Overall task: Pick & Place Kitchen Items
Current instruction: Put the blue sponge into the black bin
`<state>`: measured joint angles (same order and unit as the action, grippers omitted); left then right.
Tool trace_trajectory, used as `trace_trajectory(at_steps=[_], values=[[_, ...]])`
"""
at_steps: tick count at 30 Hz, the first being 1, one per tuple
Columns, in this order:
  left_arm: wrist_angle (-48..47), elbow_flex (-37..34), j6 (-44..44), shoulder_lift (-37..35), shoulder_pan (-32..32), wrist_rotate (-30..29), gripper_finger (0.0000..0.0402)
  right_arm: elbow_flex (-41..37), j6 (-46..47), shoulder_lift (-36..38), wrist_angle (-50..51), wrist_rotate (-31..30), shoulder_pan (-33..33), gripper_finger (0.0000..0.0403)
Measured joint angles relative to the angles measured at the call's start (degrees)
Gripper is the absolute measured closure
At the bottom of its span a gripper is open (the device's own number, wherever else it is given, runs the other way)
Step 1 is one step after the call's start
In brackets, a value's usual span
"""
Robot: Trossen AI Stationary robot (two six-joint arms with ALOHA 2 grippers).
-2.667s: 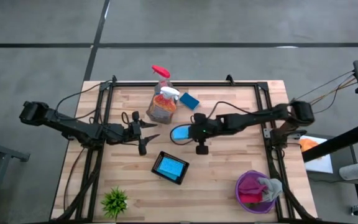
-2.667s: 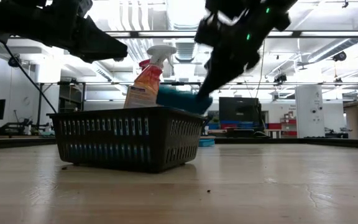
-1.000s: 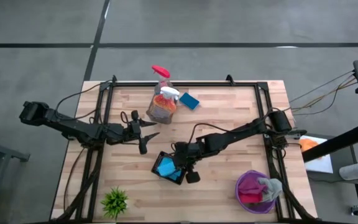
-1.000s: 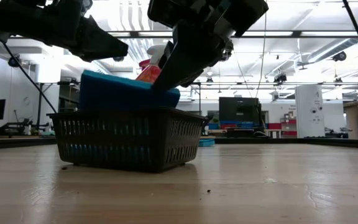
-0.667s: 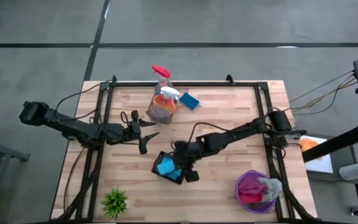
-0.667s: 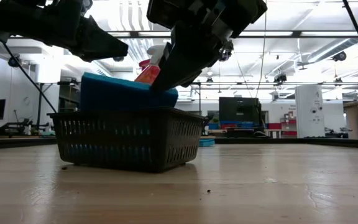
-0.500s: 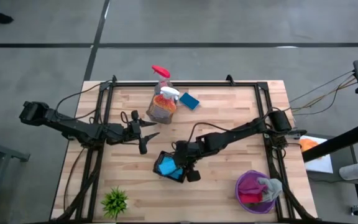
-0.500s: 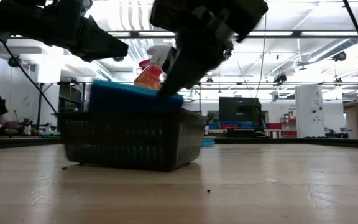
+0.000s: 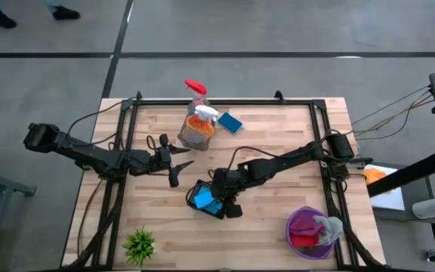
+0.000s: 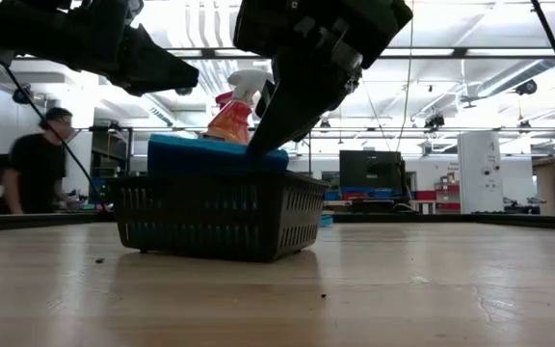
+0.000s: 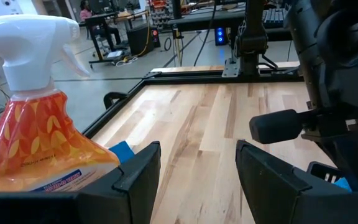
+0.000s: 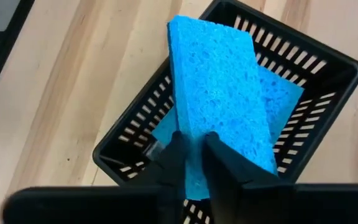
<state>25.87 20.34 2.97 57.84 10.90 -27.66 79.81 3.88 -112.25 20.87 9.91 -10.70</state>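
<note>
My right gripper (image 9: 216, 198) is shut on a blue sponge (image 12: 216, 93) over a black slatted basket (image 9: 202, 202) in the middle of the table. A second blue sponge (image 12: 283, 93) lies inside the basket. In the low view the held sponge (image 10: 215, 154) lies along the basket's top rim (image 10: 220, 178). My left gripper (image 9: 178, 168) hangs open and empty left of the basket, near the orange spray bottle (image 9: 197, 130). A clear bottle with a red trigger (image 9: 195, 89) stands behind it. Another blue sponge (image 9: 230, 122) lies flat on the table. My right gripper pinches one end of the sponge (image 12: 194, 134) between its two fingers (image 12: 219, 158). The fingers slant down from above and from the table's right. The sponge reaches out from the fingers over the basket, tilted, and its underside lies on the basket's rim (image 10: 258, 173).
A purple bowl (image 9: 297, 227) with magenta, grey and red cloths stands at the near right corner. A small spiky green plant (image 9: 140, 244) stands at the near left. The orange bottle fills the left part of the left wrist view (image 11: 36, 124). A person shows beyond the table (image 10: 37, 159).
My right gripper has gone down a little with the sponge, which now lies flatter on the basket's rim. The basket has slid a little along the table, toward the right in the low view.
</note>
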Motion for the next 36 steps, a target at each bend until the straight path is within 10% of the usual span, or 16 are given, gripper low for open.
trace_trajectory(at_steps=[14, 23, 30, 36], values=[[-0.18, 0.0, 0.16, 0.0, 0.0, 0.0, 0.0192, 0.51, -1.17, 0.45, 0.55, -2.59, -0.96, 0.0112], [-0.39, 0.0, 0.14, -0.02, 0.0, 0.01, 0.0192, -1.04, -7.43, 5.07, -11.52, -7.49, -4.51, 0.0101], [-0.42, -0.02, -0.01, -0.02, 0.0, 0.2, 0.0192, -14.38, -8.61, 9.13, -40.27, -5.46, -3.87, 0.0101], [-0.43, -0.05, -0.03, -0.02, 0.0, 0.22, 0.0192, -24.07, -8.13, 15.32, -43.99, -10.3, -0.23, 0.0101]])
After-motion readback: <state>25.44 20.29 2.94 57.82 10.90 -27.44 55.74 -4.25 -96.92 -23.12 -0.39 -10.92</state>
